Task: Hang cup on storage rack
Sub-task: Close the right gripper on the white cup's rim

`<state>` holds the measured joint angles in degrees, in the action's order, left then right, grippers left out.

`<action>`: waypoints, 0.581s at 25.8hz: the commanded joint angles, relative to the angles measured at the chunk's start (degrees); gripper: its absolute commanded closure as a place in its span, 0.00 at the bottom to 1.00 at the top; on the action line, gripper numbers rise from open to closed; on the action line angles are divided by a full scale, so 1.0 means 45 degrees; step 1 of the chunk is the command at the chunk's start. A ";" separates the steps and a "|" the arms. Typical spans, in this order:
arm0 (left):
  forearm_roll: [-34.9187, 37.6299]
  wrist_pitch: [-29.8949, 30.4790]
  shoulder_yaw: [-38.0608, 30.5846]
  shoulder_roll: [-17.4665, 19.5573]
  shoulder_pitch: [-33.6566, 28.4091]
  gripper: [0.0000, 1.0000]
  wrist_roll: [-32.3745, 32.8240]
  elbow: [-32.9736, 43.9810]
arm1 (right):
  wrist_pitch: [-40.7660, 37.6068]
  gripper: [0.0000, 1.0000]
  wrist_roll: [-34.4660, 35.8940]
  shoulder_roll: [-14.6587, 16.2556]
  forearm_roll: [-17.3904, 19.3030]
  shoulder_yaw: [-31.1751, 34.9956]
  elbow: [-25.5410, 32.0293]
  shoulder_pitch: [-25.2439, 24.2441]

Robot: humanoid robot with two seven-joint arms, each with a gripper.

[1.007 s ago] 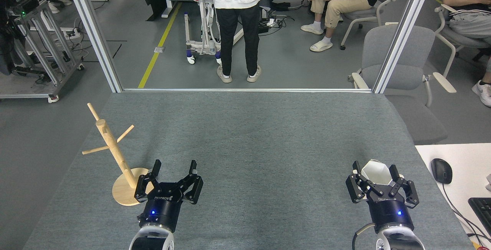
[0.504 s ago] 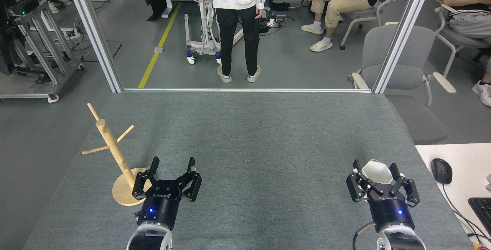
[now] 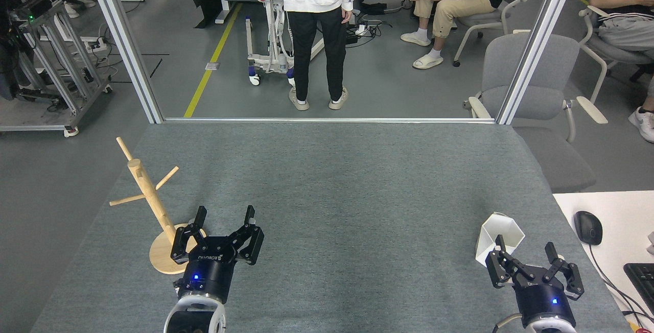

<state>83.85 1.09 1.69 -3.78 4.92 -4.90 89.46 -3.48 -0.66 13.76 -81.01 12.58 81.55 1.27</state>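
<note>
The white faceted cup (image 3: 498,237) stands upright on the grey table at the right, near the front edge. My right gripper (image 3: 526,254) is open just in front of and to the right of it; its left finger overlaps the cup's lower right side, and nothing sits between the fingers. The wooden storage rack (image 3: 153,208) stands at the left of the table, its pegs bare. Right of the rack's round base, my left gripper (image 3: 225,219) is open and holds nothing.
A white desk (image 3: 621,231) with a black mouse (image 3: 588,227) and a keyboard (image 3: 641,279) adjoins the table on the right. Beyond the far edge a person stands, others sit, and a grey chair (image 3: 531,82) is close by.
My right gripper has pulled back toward me and to the right, off the cup, which now stands free on the table. The left gripper has drifted slightly back and left.
</note>
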 commanded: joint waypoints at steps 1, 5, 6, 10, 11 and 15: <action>0.0000 0.0030 -0.0004 0.0040 0.0020 0.01 0.0191 0.0002 | 0.0050 0.01 -0.0009 0.0068 -0.0240 -0.0023 -0.0661 0.0108; 0.0000 0.0069 -0.0004 0.0059 -0.0038 0.01 0.0191 0.0002 | 0.0030 0.01 -0.0009 0.0126 -0.0240 -0.0101 -0.0876 0.0147; 0.0000 0.0089 0.0015 0.0098 -0.0058 0.01 0.0191 0.0002 | 0.0030 0.01 0.0011 0.0107 -0.0259 -0.0121 -0.0973 0.0147; 0.0000 0.0011 -0.0004 0.0176 -0.0058 0.01 0.0191 0.0002 | -0.0009 0.01 0.0050 0.0107 -0.0259 -0.0238 -0.1638 0.0440; 0.0000 -0.0009 -0.0004 0.0137 -0.0038 0.01 0.0211 0.0022 | 0.0030 0.01 0.0050 0.0107 -0.0259 -0.0453 -0.1794 0.0616; 0.0000 0.0011 -0.0004 0.0137 -0.0058 0.01 0.0191 -0.0056 | 0.0050 0.01 0.0050 0.0341 -0.0240 -0.0824 -0.2087 0.0831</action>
<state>83.84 1.20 1.68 -3.15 4.68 -4.04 89.47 -3.42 -0.50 14.62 -82.13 9.82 73.24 4.30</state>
